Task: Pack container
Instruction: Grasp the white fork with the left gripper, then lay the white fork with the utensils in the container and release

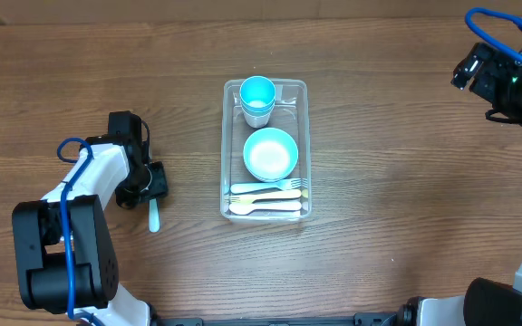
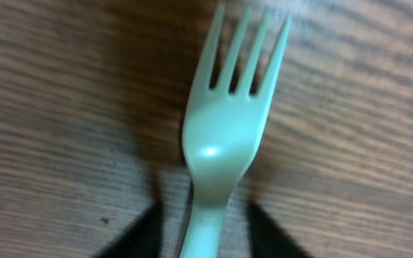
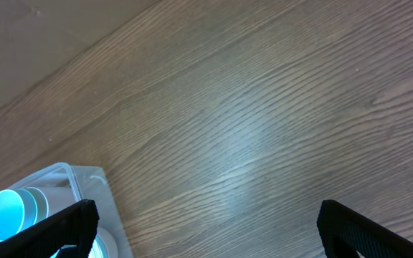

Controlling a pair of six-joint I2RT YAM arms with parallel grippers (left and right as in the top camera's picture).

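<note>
Surface: brown wood-grain table point(image 1: 406, 199), with a paler band along the far edge. No more of the room shows.

Count:
- 1 container point(image 1: 307, 136), clear plastic, at table centre with its long axis running near to far.
- 1 stack of nested cups at its far end, a teal one on top.
- 1 teal bowl point(image 1: 270, 154) in its middle.
- Pale cutlery point(image 1: 265, 206) stacked at its near end. One fork's tines point right. Exact count not readable.
- 1 pale fork point(image 2: 224, 136) flat on the table, well left of the container.

My left gripper point(image 1: 155, 181) sits low over that fork's handle. Its fingers point(image 2: 138, 233) are narrowly apart, straddling the handle, and a sliver of wood shows on each side. My right gripper point(image 3: 208, 215) is spread wide and holds nothing, at the far right above bare wood.
</note>
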